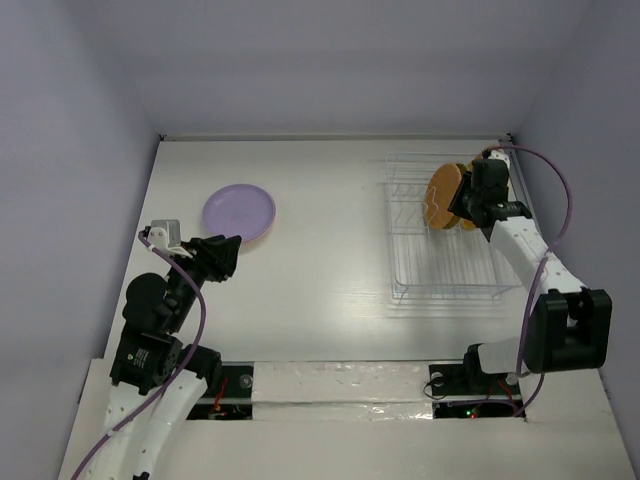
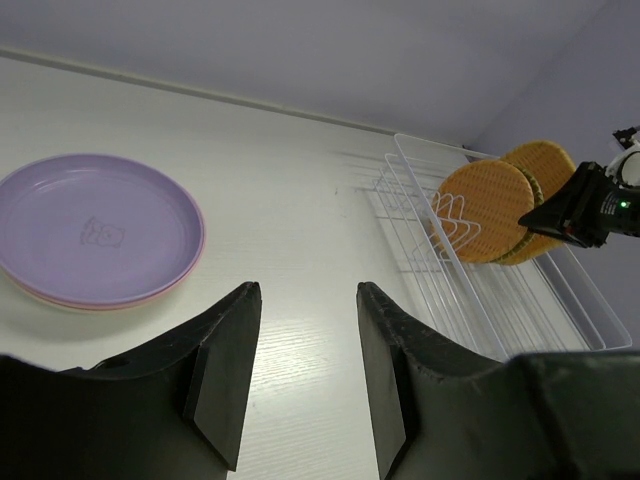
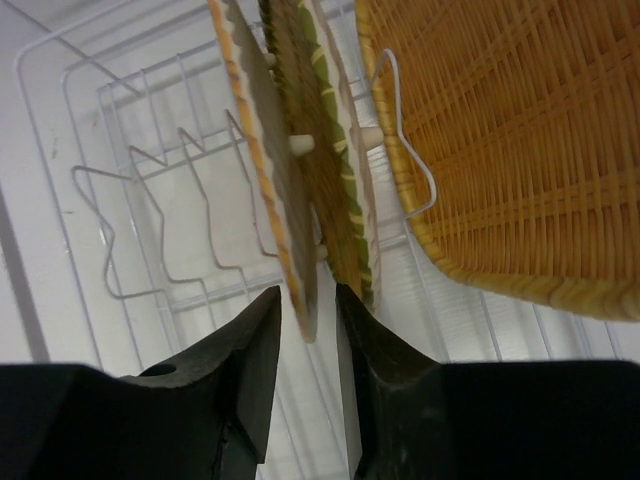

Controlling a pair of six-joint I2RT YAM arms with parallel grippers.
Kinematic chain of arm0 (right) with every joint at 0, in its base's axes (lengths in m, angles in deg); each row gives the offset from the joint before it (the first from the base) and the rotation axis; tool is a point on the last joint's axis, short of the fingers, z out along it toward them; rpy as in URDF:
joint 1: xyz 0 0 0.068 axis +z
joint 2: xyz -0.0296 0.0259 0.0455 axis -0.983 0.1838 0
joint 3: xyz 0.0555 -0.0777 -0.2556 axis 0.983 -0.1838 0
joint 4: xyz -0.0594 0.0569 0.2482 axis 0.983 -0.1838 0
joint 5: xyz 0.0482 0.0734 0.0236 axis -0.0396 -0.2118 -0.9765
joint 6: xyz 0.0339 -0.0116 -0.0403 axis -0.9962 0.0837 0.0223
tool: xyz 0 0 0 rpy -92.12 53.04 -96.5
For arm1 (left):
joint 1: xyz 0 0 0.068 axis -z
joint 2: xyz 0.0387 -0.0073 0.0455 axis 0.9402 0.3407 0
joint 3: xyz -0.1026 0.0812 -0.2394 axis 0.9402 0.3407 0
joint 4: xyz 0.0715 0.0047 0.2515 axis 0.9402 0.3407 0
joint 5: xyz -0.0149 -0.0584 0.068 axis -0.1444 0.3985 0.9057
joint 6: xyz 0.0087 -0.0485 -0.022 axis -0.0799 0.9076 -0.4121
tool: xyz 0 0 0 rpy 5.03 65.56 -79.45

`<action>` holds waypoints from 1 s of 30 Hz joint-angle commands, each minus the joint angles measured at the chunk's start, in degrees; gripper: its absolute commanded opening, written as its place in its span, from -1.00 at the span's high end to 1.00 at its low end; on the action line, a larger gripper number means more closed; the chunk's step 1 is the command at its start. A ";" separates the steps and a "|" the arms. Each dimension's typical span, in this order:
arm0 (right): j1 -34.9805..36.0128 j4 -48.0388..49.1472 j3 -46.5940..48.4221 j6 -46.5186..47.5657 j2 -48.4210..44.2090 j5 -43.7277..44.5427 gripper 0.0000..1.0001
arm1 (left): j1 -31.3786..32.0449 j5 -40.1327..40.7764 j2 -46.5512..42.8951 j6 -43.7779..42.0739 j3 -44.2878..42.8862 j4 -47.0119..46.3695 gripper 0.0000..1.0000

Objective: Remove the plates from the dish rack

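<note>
- Over at the dish rack (image 1: 450, 268), what is the right claw (image 3: 308, 297) doing?
- It is reaching around the rim of the front orange-brown plate (image 3: 268, 150). Its two fingers (image 3: 250, 340) are sitting one on each side of the rim, a little apart, not squeezing yet, I think.
- Is that plate standing up?
- Yes, it is standing on its edge between the wires, at the far end of the rack. A plate with green stripes (image 3: 325, 180) is standing just behind it, and the squarish woven plate (image 3: 500, 130) is waiting beside that.
- And the left claw (image 2: 305, 300)?
- It is hanging open over the table (image 1: 320, 200), holding nothing. It is pointing near the lavender plate (image 1: 238, 210), which is lying flat on a pink one (image 2: 170, 288).
- So which step is going on?
- Grabbing the next plate, I am guessing. Next the claw is going to need to pinch the rim tight, then lift straight up so the plate is not catching on the wires or bumping its neighbor.
</note>
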 commanded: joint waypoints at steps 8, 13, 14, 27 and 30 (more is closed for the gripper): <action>-1.00 4.93 4.90 0.85 4.40 1.12 0.57 | -0.36 0.16 0.11 0.17 0.11 -2.12 0.20; -1.00 3.18 6.39 2.87 3.35 1.20 0.84 | -0.36 -0.19 0.11 0.17 0.20 -2.29 0.20; -1.00 2.74 6.66 3.04 3.00 1.39 0.91 | -0.36 -0.10 0.11 0.17 0.20 -2.29 0.20; 2.77 -8.24 15.35 5.77 -9.03 7.80 1.00 | -0.36 -0.10 0.20 0.26 0.11 -2.29 0.20; 4.61 -8.87 16.58 5.68 -12.28 6.67 1.00 | -0.36 0.07 -0.07 0.17 0.11 -2.29 0.20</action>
